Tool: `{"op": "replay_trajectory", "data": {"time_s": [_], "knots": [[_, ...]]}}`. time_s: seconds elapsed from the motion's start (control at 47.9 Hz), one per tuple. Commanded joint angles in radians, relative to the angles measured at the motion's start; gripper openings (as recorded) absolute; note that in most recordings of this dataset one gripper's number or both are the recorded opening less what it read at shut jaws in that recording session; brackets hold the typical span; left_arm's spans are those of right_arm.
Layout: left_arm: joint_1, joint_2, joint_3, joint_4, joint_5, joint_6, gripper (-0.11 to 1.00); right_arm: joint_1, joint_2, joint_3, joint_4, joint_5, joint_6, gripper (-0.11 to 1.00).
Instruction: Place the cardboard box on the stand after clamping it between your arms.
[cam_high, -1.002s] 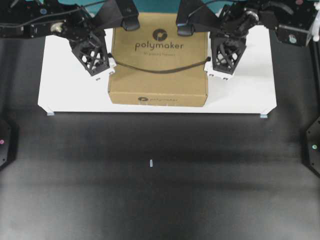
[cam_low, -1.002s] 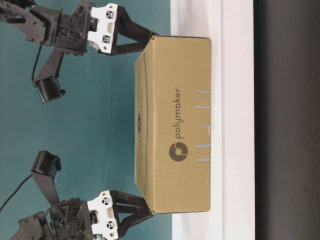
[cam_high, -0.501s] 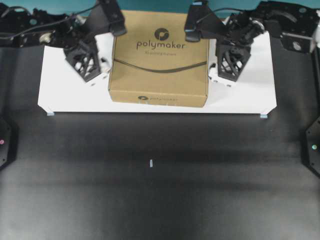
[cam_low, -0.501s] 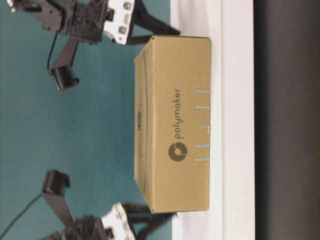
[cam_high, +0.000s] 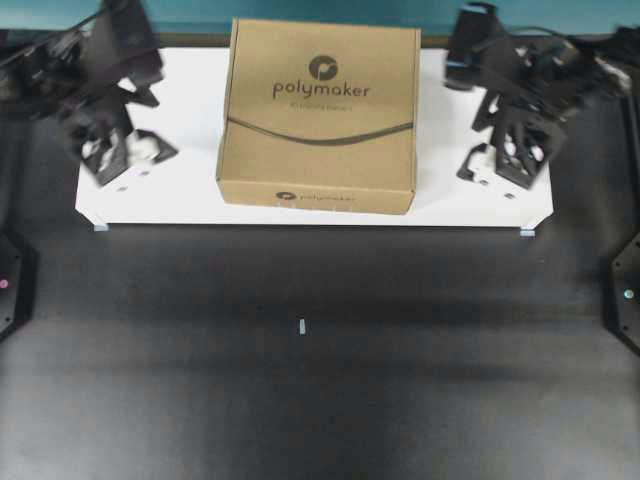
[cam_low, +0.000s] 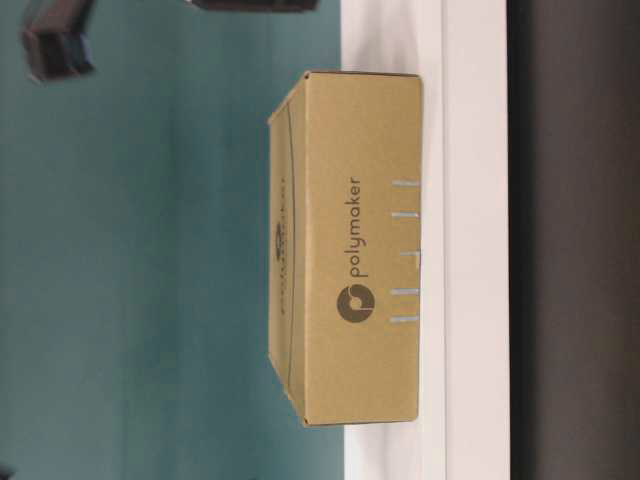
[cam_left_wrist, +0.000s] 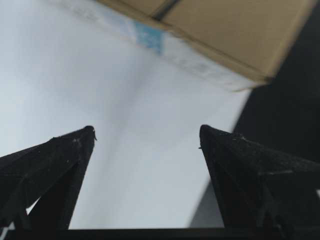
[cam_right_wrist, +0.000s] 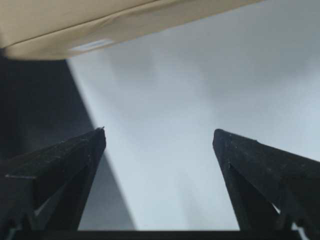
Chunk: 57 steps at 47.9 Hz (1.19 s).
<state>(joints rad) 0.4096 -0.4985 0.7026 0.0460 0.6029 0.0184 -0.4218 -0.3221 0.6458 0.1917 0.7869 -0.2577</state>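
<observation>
The brown "polymaker" cardboard box lies flat on the middle of the white stand, with nothing touching it. My left gripper hovers open over the stand's left end, well clear of the box's left side. Over the right end my right gripper is open too, with a gap to the box. In the left wrist view the left gripper has only bare stand between its tips, and the box sits ahead. The right gripper likewise frames bare stand below the box's edge. The table-level view shows the box alone on the stand.
The black tabletop stretches in front of the stand, with a small pale mark on it. Black fixtures sit at the left and right edges. A teal wall runs behind the stand.
Both arms have drawn outward from the box's sides, left arm to the left, right arm to the right, and mostly left the table-level view. The box has stayed put on the stand.
</observation>
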Motion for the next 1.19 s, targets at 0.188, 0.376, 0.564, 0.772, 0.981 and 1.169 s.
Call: {"op": "replay_trajectory", "data": {"time_s": [0.188, 0.376, 0.564, 0.772, 0.981, 1.169], "knots": [[-0.115, -0.285, 0.124, 0.0, -0.117, -0.008, 0.82, 0.12, -0.27, 0.167, 0.006, -0.166, 0.075, 0.83], [-0.164, -0.488, 0.229, 0.0, -0.173, -0.012, 0.82, 0.196, -0.486, 0.296, 0.005, -0.331, 0.115, 0.83], [-0.249, -0.63, 0.287, 0.0, -0.183, -0.015, 0.82, 0.272, -0.669, 0.385, 0.005, -0.394, 0.12, 0.83], [-0.374, -0.733, 0.302, 0.0, -0.201, -0.018, 0.82, 0.325, -0.81, 0.454, 0.006, -0.408, 0.127, 0.82], [-0.402, -0.746, 0.325, 0.0, -0.212, -0.021, 0.82, 0.327, -0.868, 0.494, 0.006, -0.446, 0.163, 0.82], [-0.402, -0.73, 0.337, 0.0, -0.232, -0.021, 0.82, 0.327, -0.864, 0.502, 0.005, -0.456, 0.164, 0.82]]}}
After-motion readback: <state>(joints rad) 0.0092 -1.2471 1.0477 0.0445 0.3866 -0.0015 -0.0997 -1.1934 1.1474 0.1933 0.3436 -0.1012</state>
